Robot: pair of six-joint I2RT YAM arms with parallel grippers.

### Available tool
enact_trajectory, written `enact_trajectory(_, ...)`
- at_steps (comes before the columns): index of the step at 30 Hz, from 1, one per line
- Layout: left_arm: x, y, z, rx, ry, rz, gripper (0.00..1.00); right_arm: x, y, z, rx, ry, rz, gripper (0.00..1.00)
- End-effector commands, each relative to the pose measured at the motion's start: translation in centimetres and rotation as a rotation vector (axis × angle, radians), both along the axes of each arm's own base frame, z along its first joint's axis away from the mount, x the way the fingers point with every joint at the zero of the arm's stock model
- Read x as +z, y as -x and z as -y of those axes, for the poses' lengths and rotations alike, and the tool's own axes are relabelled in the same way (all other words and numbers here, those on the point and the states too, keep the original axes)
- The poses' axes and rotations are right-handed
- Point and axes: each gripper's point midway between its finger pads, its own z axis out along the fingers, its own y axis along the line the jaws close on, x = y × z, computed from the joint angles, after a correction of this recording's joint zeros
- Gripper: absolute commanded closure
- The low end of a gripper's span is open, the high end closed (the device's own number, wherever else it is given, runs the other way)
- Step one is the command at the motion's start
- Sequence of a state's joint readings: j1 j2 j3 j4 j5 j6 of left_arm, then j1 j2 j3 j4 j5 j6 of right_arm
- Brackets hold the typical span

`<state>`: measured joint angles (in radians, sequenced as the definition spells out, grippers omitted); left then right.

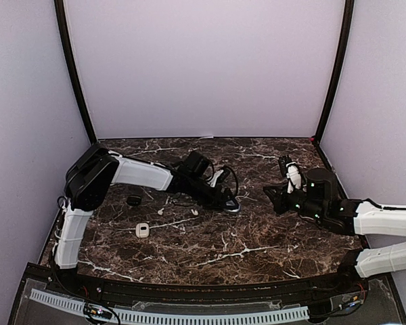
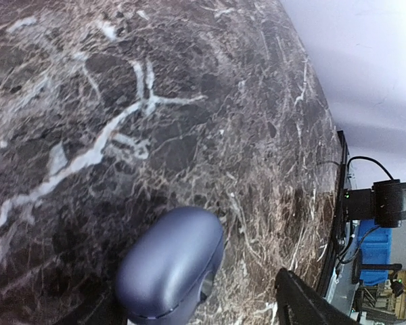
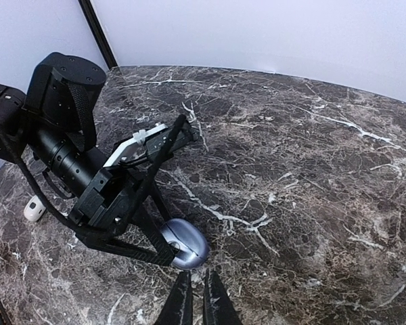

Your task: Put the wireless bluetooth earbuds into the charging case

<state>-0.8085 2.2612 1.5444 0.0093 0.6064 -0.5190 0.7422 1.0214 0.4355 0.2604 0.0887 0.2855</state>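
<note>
Lavender walls (image 1: 203,68) with black corner posts (image 1: 74,74) enclose the dark, white-veined marble table (image 1: 257,244). Step in hand, as I judge it: readying the case. My left hand (image 1: 225,198) stands open around the blue-grey charging case (image 3: 184,245), lid shut, mid-table. My right hand (image 3: 196,298) hovers closed to its right, seemingly empty. White earbuds (image 1: 194,212) lie near-left of the case. Next: open the lid, then fetch one earbud.
</note>
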Motion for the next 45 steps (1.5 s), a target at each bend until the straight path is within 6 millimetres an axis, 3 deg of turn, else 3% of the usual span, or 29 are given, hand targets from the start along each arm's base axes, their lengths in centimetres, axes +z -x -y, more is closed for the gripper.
enact_trajectory(1,0.3,0.5,-2.8,0.037,-0.150,0.037,0.08,1.9,-0.4,-0.5,0.016,-0.039,0.040,0.92)
enact_trajectory(3,1.2,0.5,-3.7,0.056,-0.175,0.073,0.01,1.9,-0.5,-0.7,0.023,-0.038,0.039,0.92)
enact_trajectory(9,3.8,0.2,-7.7,0.139,-0.288,0.208,0.01,1.9,-1.0,-1.7,0.046,-0.032,0.033,0.92)
enact_trajectory(14,6.1,-0.3,-12.9,0.260,-0.432,0.344,0.01,1.5,-1.6,-2.3,0.052,-0.014,0.028,0.91)
enact_trajectory(19,8.9,0.5,-18.5,0.379,-0.539,0.448,0.01,1.6,-2.4,-2.9,0.057,0.001,0.036,0.90)
enact_trajectory(24,8.6,2.2,-23.7,0.497,-0.624,0.476,0.01,1.7,-3.2,-3.8,0.072,0.016,0.049,0.91)
enact_trajectory(27,6.2,4.1,-28.7,0.667,-0.794,0.350,0.01,1.9,-3.6,-4.1,0.074,0.018,0.065,0.92)
enact_trajectory(28,5.5,4.9,-29.4,0.679,-0.833,0.296,0.01,2.0,-3.8,-4.2,0.071,0.016,0.071,0.91)
enact_trajectory(32,3.3,7.0,-30.4,0.705,-0.852,0.185,0.01,2.5,-4.4,-4.3,0.054,0.018,0.094,0.91)
enact_trajectory(36,1.8,8.3,-29.5,0.692,-0.788,0.098,0.01,2.8,-4.8,-4.5,0.057,0.027,0.114,0.92)
enact_trajectory(42,-0.2,9.5,-29.2,0.672,-0.808,0.019,0.02,2.4,-4.6,-4.8,0.075,0.023,0.111,0.92)
enact_trajectory(45,-0.9,9.9,-29.4,0.670,-0.825,0.000,0.08,2.4,-4.5,-4.8,0.084,0.020,0.110,0.92)
